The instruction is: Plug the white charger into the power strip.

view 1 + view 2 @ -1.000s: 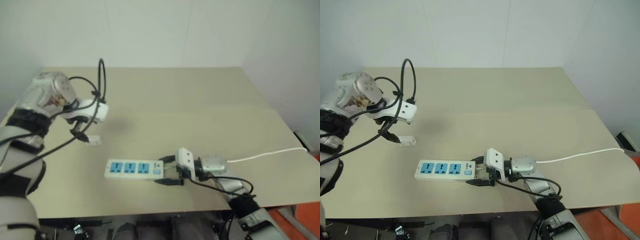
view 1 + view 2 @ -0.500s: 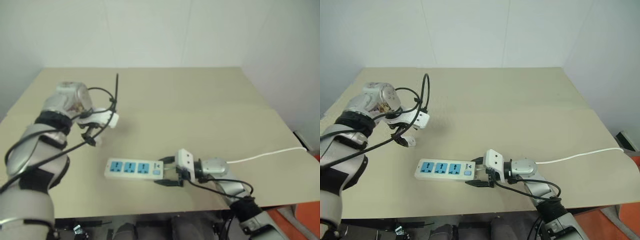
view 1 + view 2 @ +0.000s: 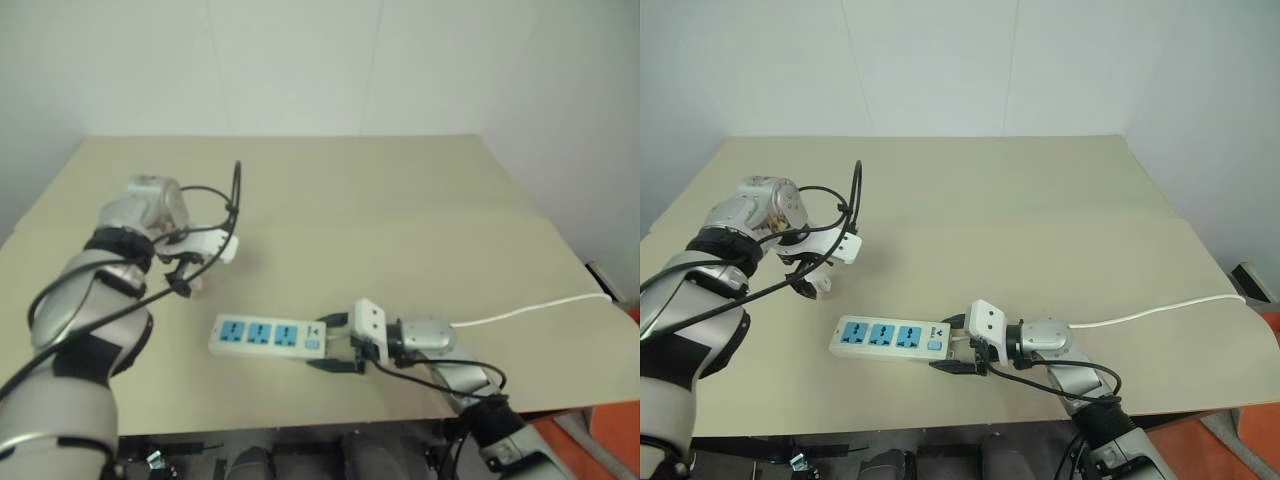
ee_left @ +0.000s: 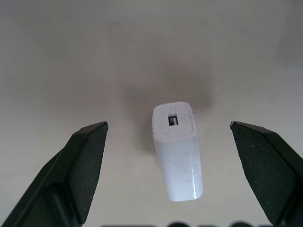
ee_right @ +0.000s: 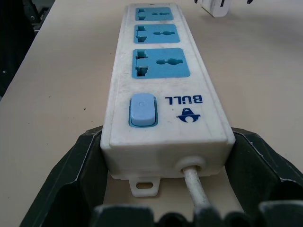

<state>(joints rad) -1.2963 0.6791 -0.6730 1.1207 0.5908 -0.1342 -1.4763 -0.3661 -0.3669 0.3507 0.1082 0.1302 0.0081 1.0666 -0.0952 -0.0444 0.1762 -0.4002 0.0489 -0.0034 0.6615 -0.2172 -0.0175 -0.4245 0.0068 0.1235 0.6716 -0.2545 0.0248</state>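
Tabletop (image 3: 1040, 200): beige, flat; carries both task objects.

Power strip (image 3: 888, 339): lies flat near the front edge of the tabletop, long axis running left-right in the head views. Three blue socket panels face up. Thin white cable (image 3: 1160, 310) leaves its right end and trails off toward the right edge of the tabletop.

Right hand (image 3: 962, 347): level with the tabletop, at the cable end of the power strip. Head views show one black finger on each long side of that end. Right wrist view adds detail: both fingers (image 5: 80, 170) sit against the strip's side walls, so the hand clamps that end; a pale blue switch and a printed brand mark sit just in front of the sockets.

White charger (image 4: 177, 151): lies on its side on the tabletop, beyond the strip's left end and apart from it. In the head views it is mostly hidden under the left hand. Left wrist view shows it clearly, with a small dark port in the end face. Right wrist view catches it past the strip's far end (image 5: 215, 7).

Left hand (image 3: 180, 275): points steeply down over the white charger. Fingers (image 4: 85, 165) spread wide, one on either side of the charger, neither touching it.
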